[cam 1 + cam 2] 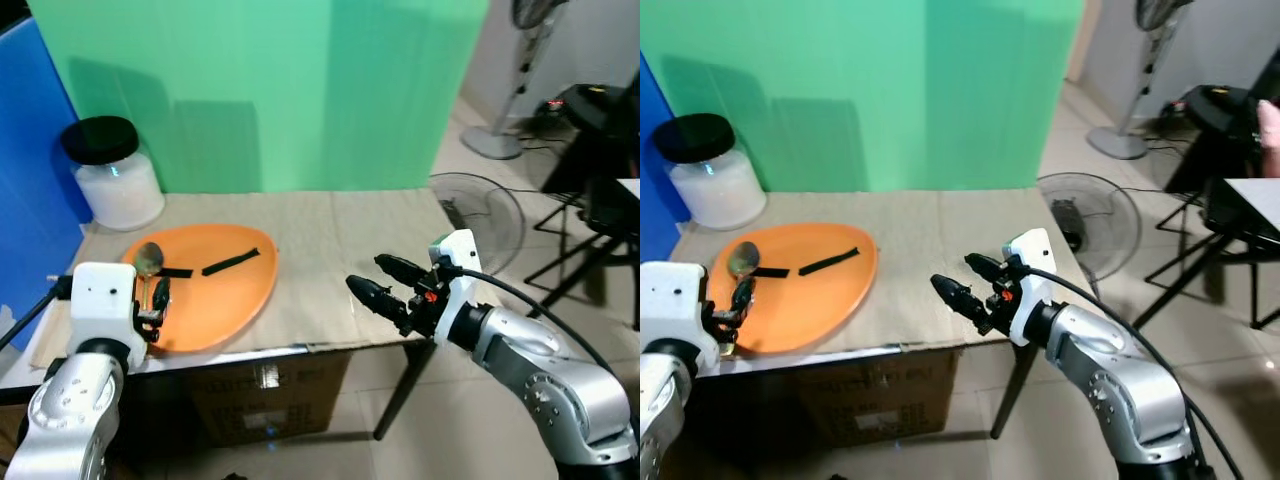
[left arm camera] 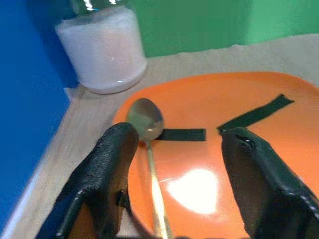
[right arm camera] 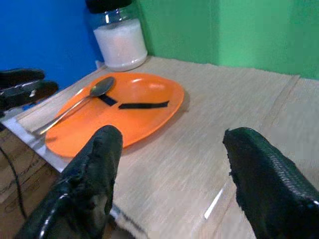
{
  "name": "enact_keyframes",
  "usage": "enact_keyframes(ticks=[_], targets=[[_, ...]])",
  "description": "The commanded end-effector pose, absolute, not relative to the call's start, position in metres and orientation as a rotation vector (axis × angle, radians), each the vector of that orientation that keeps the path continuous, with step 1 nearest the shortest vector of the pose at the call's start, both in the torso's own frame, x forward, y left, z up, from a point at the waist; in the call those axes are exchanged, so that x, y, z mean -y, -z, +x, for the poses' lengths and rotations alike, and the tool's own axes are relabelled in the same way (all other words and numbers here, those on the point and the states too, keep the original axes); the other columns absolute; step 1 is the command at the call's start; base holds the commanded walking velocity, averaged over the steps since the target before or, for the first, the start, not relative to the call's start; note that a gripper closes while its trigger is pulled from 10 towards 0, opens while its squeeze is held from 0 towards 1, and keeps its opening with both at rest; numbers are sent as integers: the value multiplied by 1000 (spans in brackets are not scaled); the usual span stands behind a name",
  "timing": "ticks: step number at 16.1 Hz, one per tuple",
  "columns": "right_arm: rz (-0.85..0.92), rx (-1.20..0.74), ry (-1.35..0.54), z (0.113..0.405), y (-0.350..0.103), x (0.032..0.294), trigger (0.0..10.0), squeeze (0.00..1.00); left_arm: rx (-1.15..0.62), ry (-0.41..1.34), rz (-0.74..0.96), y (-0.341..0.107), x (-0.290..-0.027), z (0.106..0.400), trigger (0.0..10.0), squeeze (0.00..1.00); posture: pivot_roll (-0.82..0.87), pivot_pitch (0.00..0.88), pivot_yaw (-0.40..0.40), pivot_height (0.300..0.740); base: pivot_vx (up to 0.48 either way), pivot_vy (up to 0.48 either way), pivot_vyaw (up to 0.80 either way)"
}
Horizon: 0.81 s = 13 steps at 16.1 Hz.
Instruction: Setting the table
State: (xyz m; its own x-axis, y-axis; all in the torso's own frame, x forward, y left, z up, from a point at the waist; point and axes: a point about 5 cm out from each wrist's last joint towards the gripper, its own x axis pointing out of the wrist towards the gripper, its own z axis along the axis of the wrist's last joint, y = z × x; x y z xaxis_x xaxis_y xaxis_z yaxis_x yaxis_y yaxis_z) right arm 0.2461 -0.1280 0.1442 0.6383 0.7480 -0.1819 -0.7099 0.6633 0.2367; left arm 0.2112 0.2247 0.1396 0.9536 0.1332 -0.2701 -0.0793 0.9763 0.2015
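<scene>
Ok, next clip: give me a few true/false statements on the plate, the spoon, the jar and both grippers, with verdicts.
1. The spoon lies on the orange plate. True.
2. The left gripper is clamped shut on the spoon. False: its fingers are spread apart, with the spoon handle running between them, not gripped.
3. The jar has a black lid and stands on the table beyond the plate, by the blue panel. True.
4. The right gripper holds a fork. False: it is open and holds nothing, above the table's near edge, to the right of the plate.
5. Two black strips lie on the plate. True.
</scene>
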Motion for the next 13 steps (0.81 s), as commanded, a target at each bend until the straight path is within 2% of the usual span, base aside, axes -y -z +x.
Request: enact_keyframes(ticks=[1,4,5,6,7,8,11,13], targets=[[138,-268,-861,249,-149,131,10000,1000,-307,-89,191,-140,-226,217,10000,1000,-36,0,-44,740,0,0,0],[102,-260,-891,250,-152,136,10000,1000,-351,-49,208,-135,-227,230,10000,1000,-40,0,-47,740,0,0,0],[90,-261,-897,251,-153,137,10000,1000,-383,-56,211,-133,-231,235,10000,596,-45,0,-45,740,0,0,0],[81,-270,-927,250,-154,138,10000,1000,-402,-75,209,-133,-235,242,10000,0,-45,0,-44,740,0,0,0],[75,-289,-961,247,-154,139,10000,969,-414,-91,193,-136,-238,248,10000,0,-50,0,-41,740,0,0,0],[67,-311,-997,245,-155,140,10000,0,-446,-112,186,-137,-240,253,10000,0,-52,0,-40,740,0,0,0],[57,-328,-1035,243,-155,144,10000,0,-477,-101,187,-138,-241,260,10000,0,-54,0,-38,740,0,0,0],[42,-325,-1088,241,-156,148,10000,0,-588,-154,191,-129,-246,260,10000,0,-58,0,-32,740,0,0,0]])
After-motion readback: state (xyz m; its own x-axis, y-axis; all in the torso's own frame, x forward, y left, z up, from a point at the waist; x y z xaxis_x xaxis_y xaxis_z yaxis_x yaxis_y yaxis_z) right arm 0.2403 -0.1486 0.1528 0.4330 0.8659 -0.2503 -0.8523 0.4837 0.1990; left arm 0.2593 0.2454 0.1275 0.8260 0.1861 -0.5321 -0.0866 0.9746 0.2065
